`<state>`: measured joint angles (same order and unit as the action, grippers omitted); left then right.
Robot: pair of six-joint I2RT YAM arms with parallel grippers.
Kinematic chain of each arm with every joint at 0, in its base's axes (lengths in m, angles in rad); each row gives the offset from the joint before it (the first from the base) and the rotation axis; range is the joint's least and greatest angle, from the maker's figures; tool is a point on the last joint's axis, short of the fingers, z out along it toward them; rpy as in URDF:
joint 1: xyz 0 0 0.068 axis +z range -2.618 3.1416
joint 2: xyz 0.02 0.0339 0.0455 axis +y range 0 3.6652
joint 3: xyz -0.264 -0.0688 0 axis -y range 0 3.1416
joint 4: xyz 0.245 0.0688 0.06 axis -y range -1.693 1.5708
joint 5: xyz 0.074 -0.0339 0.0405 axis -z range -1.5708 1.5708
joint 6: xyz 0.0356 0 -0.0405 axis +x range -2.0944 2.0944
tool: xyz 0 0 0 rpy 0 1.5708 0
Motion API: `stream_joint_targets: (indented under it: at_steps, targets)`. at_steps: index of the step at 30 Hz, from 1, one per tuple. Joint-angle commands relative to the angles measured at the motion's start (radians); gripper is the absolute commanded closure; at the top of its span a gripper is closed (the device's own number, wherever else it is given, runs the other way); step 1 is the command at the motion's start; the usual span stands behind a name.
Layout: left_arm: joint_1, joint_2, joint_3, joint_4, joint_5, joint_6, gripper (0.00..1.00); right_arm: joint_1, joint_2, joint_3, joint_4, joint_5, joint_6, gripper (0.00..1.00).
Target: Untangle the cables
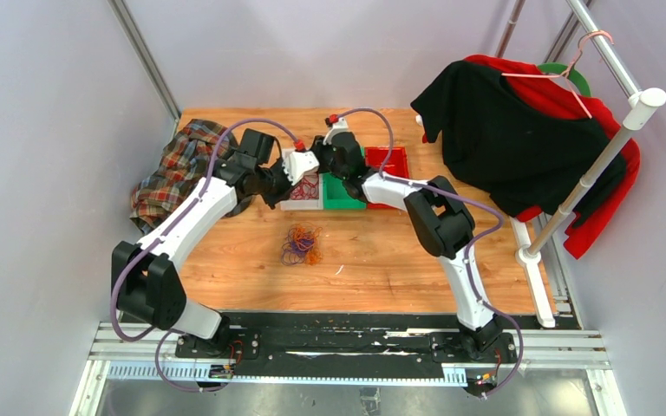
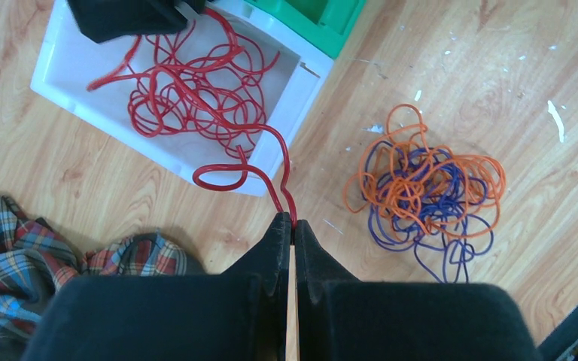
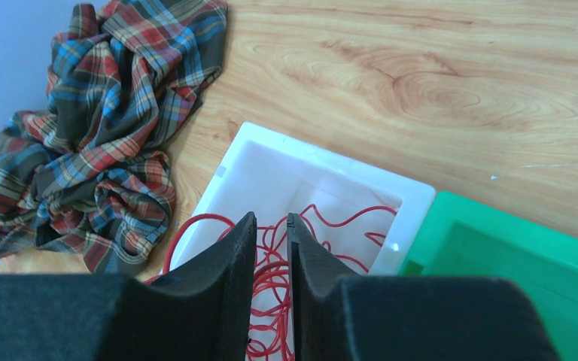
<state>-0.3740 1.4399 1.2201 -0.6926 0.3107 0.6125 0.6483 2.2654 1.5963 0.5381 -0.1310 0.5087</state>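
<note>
A dark red cable [image 2: 196,98] lies coiled in a white bin [image 2: 60,68], and one strand runs out over the bin's near wall. My left gripper [image 2: 292,223] is shut on that strand just outside the bin. An orange and purple tangle [image 2: 425,188] lies on the wood table to its right, and also shows in the top view [image 1: 302,244]. My right gripper [image 3: 271,218] hangs over the white bin [image 3: 323,162], its jaws narrowly open. The red cable [image 3: 269,271] shows in the gap below, not gripped. In the top view both grippers meet over the white bin [image 1: 302,206].
A green bin [image 1: 340,195] and a red bin [image 1: 390,165] stand to the right of the white one. A crumpled plaid shirt [image 1: 178,169] lies at the left. A black and red garment [image 1: 503,139] hangs on a white rack [image 1: 590,173] at the right.
</note>
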Motion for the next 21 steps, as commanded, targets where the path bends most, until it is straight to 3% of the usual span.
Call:
stream_joint_targets:
  at_steps: [1,8,16,21]
  targets:
    - [0.025,0.044,0.036,0.095,0.011,-0.033,0.99,0.038,-0.041,-0.047,-0.025,0.0,-0.064,0.8]
    - [0.056,0.191,0.096,0.299,-0.119,-0.107,0.99,0.046,-0.149,-0.194,0.002,0.077,-0.156,0.8]
    - [0.057,0.36,0.219,0.313,-0.13,-0.158,0.99,0.033,-0.332,-0.409,0.141,0.111,-0.097,0.73]
    - [0.057,0.404,0.224,0.292,-0.097,-0.185,0.99,0.021,-0.468,-0.631,0.252,0.155,-0.029,0.7]
